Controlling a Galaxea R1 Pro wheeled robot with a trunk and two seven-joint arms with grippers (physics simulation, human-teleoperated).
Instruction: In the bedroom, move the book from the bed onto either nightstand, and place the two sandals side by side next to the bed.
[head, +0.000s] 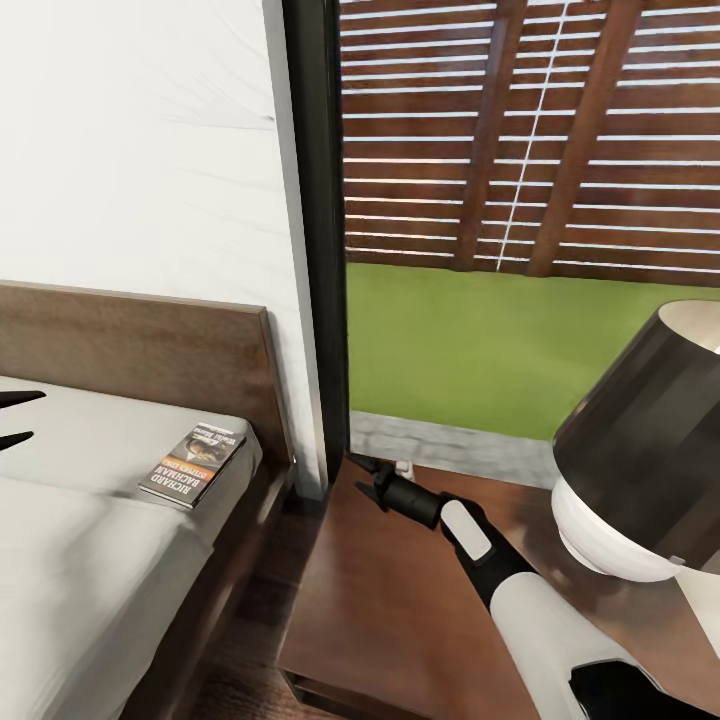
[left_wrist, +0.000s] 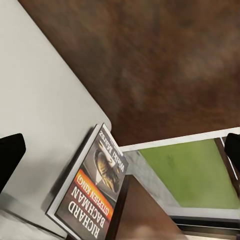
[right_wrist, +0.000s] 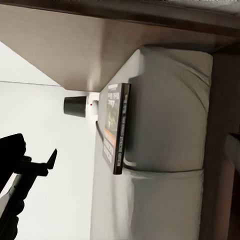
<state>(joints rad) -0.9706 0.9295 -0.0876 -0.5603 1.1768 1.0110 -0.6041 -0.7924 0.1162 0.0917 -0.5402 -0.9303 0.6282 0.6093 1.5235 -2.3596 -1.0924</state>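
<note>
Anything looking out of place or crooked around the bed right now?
Only the small dark paperback book: it lies askew at the corner of the light-grey mattress near the dark wooden headboard, not on the dark-brown nightstand. Nothing looks damaged.

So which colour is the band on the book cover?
Orange, across the book's dark cover, clearest in the left wrist view.

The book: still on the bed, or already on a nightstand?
On the bed. The book lies flat, cover up, on the mattress corner beside the headboard; the nightstand top holds a lamp.
</note>
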